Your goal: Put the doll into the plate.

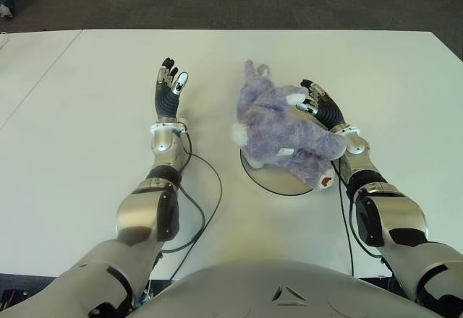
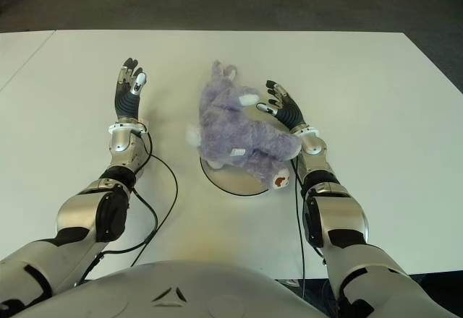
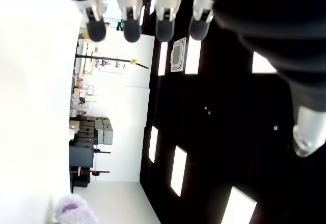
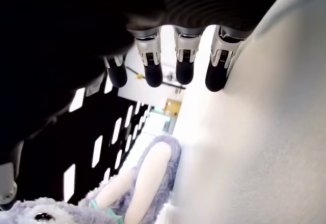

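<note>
Fingers (image 1: 311,97) spread beside doll (image 1: 282,126) on plate (image 1: 278,179)

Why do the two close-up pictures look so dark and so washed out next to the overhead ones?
Left wrist view: hand in silhouette, table blown out white. Right wrist view: same backlit dark, doll soft. Eye views: even light, faint shadow under the plate.

The doll (image 1: 283,132) hides most of the plate (image 1: 278,181).
</note>
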